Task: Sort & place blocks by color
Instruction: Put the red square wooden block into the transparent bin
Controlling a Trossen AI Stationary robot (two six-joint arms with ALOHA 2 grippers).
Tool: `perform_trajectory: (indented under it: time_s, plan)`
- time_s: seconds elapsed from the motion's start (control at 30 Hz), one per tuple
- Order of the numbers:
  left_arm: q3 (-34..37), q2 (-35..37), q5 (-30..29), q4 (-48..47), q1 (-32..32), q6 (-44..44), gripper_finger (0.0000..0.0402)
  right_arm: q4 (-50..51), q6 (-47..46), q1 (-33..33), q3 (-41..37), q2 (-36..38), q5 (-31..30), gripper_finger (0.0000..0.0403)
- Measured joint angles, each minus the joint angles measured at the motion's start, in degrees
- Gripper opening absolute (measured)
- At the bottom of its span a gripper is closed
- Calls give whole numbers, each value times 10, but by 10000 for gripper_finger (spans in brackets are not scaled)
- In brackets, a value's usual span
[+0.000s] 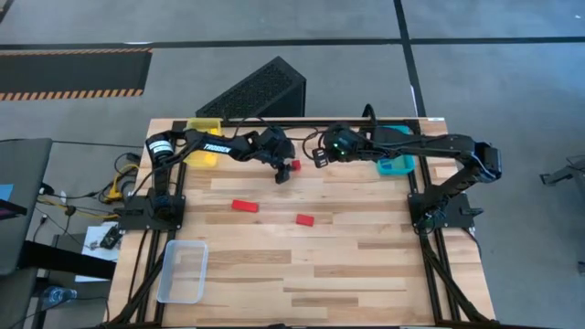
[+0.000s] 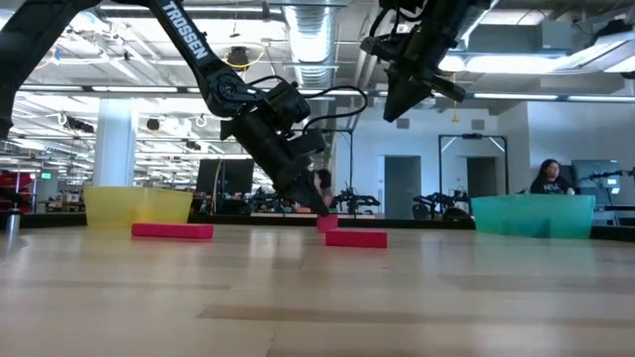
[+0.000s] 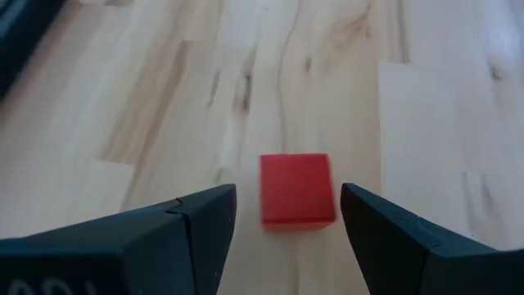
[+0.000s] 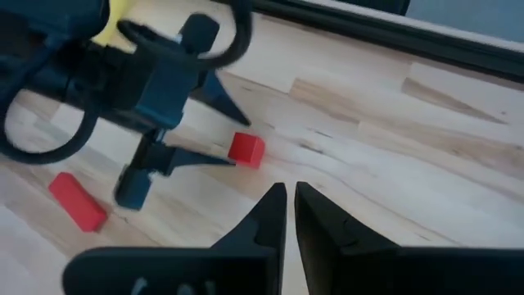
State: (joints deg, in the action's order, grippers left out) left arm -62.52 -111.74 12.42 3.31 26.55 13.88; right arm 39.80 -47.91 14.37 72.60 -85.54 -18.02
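Note:
A small square red block (image 3: 296, 188) rests flat on the wooden table toward the far side (image 1: 294, 165). My left gripper (image 3: 288, 198) is open, low over the table, with one finger on each side of this block and a gap on both sides. Two oblong red blocks (image 1: 244, 206) (image 1: 304, 219) lie flat nearer the middle. My right gripper (image 4: 291, 205) (image 1: 317, 155) is shut and empty, raised above the table just right of the left gripper. No yellow or blue blocks show.
A yellow tray (image 1: 203, 139) stands at the far left corner, a teal tray (image 1: 397, 163) at the far right, and a clear tray (image 1: 183, 270) near the left front edge. The two arms are close together over the far middle. Bare wood lies toward the near edge.

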Motion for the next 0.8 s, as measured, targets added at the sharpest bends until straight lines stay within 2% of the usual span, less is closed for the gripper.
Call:
perform_trajectory:
  time_s: [0.13, 0.43, 0.53, 0.73, 0.8]
  plan:
    - [0, 0, 19, -10, -2, -1, 206, -6, 3, 5, 0, 0, 0, 52]
    - [1, -27, -20, 9, -14, -32, 203, -47, 14, 6, 0, 0, 14, 52]
    - [0, -28, -24, 18, -17, -37, 181, -42, 17, 3, 0, 0, 16, 52]
    - [-7, -24, -2, 15, -13, -62, 104, -49, 28, 8, 0, 0, 15, 52]
    - [-18, -23, 13, -5, -6, -78, 102, -51, 29, 12, 0, 0, 15, 52]
